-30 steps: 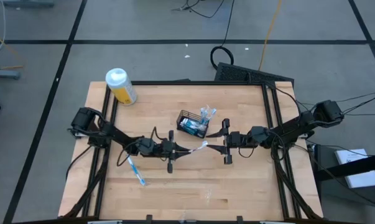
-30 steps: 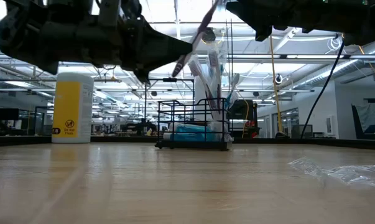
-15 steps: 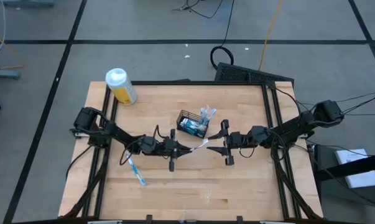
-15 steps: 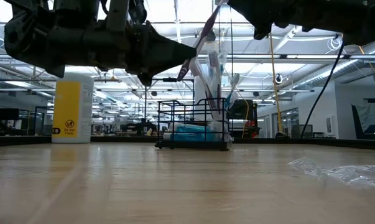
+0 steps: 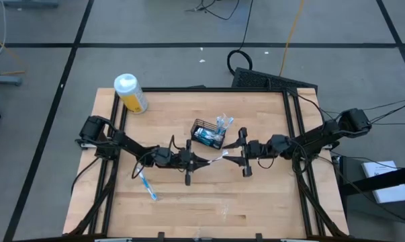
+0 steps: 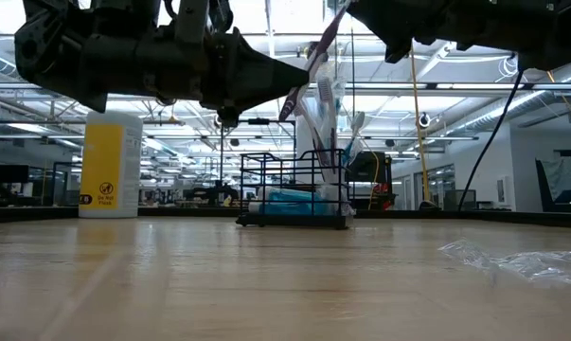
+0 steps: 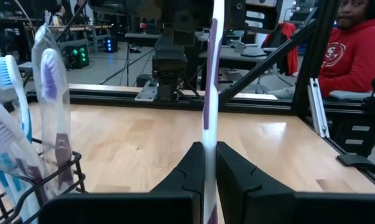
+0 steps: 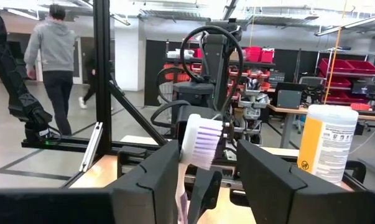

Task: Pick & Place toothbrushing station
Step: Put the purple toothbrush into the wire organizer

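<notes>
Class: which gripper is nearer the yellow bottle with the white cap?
Left. The left gripper sits mid-table, right of the yellow bottle with the white cap; the right gripper is farther right.

floor [image 5: 155, 27]: grey concrete | ceiling lights [image 6: 266, 43]: bright | shelves [image 8: 355, 68]: red bins

One black wire-mesh basket [image 5: 207, 134] stands on the one bench [image 5: 269, 195]. One yellow bottle [image 5: 131, 93] with a white cap stands near a corner. Toothbrushes: one purple-and-white toothbrush [image 7: 210, 93] is held above the bench, one white-and-blue toothbrush [image 5: 146, 185] lies loose on the wood, and several more stand in the basket — their exact count cannot be told. At least one teal tube [image 6: 290, 200] lies in the basket. One clear plastic wrapper [image 6: 512, 262] lies on the bench. Two arms — two grippers, the left gripper [image 5: 205, 162] and the right gripper [image 5: 230, 157]. At least four people show in the room beyond.
</notes>
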Motion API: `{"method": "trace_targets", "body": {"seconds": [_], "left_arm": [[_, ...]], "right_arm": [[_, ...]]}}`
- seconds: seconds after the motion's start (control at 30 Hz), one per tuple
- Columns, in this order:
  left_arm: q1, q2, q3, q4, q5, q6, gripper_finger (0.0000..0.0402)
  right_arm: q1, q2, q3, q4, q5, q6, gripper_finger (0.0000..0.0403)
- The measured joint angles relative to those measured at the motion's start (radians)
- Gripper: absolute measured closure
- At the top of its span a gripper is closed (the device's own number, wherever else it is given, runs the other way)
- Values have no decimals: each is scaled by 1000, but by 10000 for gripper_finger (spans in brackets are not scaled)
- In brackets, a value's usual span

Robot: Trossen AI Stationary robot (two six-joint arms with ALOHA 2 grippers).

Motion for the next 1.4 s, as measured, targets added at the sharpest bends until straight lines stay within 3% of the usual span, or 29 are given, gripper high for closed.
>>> {"method": "trace_targets", "body": {"seconds": [0.3, 0.57, 0.97, 1.17, 1.4], "left_arm": [[0, 0, 0, 0, 3, 10, 384], [8, 0, 0, 0, 13, 9, 384], [16, -1, 1, -14, 30, 4, 382], [30, -2, 3, -61, 19, 2, 346], [34, -1, 1, -62, 42, 22, 374]], "right_arm": [[0, 0, 0, -6, -1, 7, 268], [-4, 0, 0, -11, -53, -18, 388], [-6, 1, 0, 7, -41, -65, 393], [-6, 2, 0, 10, -16, -74, 393], [-6, 1, 0, 13, -23, -67, 393]]}}
